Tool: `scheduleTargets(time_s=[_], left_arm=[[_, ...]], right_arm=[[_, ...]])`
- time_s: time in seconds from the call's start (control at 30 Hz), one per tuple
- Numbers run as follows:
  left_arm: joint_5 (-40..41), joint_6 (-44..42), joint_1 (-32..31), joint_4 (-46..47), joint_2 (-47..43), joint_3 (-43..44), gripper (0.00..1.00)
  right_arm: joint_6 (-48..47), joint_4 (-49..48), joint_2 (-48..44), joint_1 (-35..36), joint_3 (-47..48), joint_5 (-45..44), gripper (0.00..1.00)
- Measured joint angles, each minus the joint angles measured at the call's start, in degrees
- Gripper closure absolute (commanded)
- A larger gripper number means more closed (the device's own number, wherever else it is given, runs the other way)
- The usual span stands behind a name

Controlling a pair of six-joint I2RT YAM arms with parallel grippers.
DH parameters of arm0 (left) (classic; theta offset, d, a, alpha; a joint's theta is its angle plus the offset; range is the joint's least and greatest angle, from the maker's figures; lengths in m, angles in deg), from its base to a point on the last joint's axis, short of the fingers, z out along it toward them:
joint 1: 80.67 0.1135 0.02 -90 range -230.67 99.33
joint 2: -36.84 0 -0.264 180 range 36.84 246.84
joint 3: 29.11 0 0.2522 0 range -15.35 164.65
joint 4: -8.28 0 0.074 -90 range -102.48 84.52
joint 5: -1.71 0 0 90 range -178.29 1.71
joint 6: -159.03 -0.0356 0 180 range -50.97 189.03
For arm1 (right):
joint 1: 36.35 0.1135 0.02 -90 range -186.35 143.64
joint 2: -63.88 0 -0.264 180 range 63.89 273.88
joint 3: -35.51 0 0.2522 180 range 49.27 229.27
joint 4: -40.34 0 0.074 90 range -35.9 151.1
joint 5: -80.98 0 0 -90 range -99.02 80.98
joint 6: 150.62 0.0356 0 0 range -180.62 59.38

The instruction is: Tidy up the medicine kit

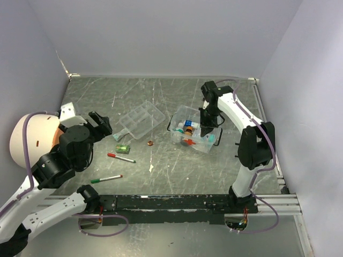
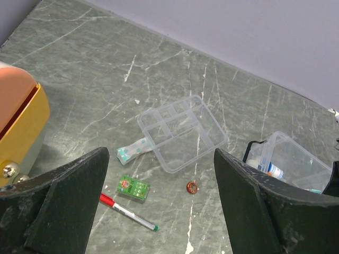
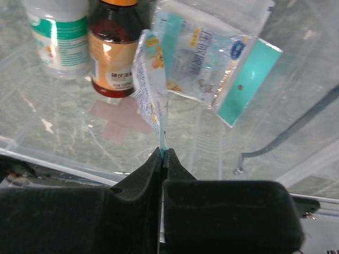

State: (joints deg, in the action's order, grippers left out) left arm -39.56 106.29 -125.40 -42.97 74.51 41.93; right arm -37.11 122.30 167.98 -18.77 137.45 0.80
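Observation:
The medicine kit's clear box [image 1: 182,115] stands right of centre with small bottles and packets inside. My right gripper [image 1: 207,124] reaches down into it. In the right wrist view that gripper [image 3: 163,153] is shut on the teal edge of a white packet [image 3: 149,79], held upright over the box floor [image 3: 63,132]. Next to it are a clear packet with a teal strip [image 3: 212,58], a brown bottle [image 3: 113,53] and a white bottle [image 3: 57,37]. The clear divided tray [image 1: 142,119] lies left of the box. My left gripper [image 1: 102,126] [image 2: 161,159] hangs open above the table, holding nothing.
Under the left gripper lie a plaster strip [image 2: 131,151], a green packet [image 2: 133,187], a red-capped pen [image 2: 127,210] and a small orange cap [image 2: 192,186]. A green pen [image 1: 106,179] lies nearer the front. A big white cylinder [image 1: 27,139] stands at far left.

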Motion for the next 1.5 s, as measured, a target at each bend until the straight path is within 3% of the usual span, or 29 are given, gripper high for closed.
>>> scheduleTargets(time_s=[0.17, 0.27, 0.67, 0.93, 1.03, 1.2, 1.5], left_arm=[[-0.07, 0.0, 0.04, 0.0, 0.0, 0.0, 0.09], [-0.07, 0.0, 0.07, 0.0, 0.07, 0.0, 0.09], [-0.63, -0.44, 0.39, 0.09, 1.31, -0.02, 0.08], [-8.85, -5.38, 0.5, 4.31, 3.15, -1.14, 0.01], [-14.99, -7.43, 0.57, 6.54, 5.9, -1.42, 0.0], [-24.63, -8.61, 0.59, 7.67, 15.56, -0.85, 0.0], [-29.2, -4.9, 0.61, 5.66, 26.69, -0.48, 0.11]], right_arm=[[-0.44, 1.53, 0.0, -0.09, 0.07, -5.38, 0.75], [-0.63, 2.27, 0.0, -0.13, 0.79, -7.93, 0.69], [-1.53, -0.79, -8.13, -0.07, 3.61, -14.43, 0.63], [1.84, -17.77, -31.28, 0.11, -16.46, -18.51, 0.54], [5.25, -21.44, -38.97, 0.11, -24.22, -21.97, 0.45], [10.75, -22.73, -45.51, 0.11, -31.74, -28.39, 0.4], [17.97, -19.04, -53.13, 0.11, -38.95, -34.71, 0.43]])
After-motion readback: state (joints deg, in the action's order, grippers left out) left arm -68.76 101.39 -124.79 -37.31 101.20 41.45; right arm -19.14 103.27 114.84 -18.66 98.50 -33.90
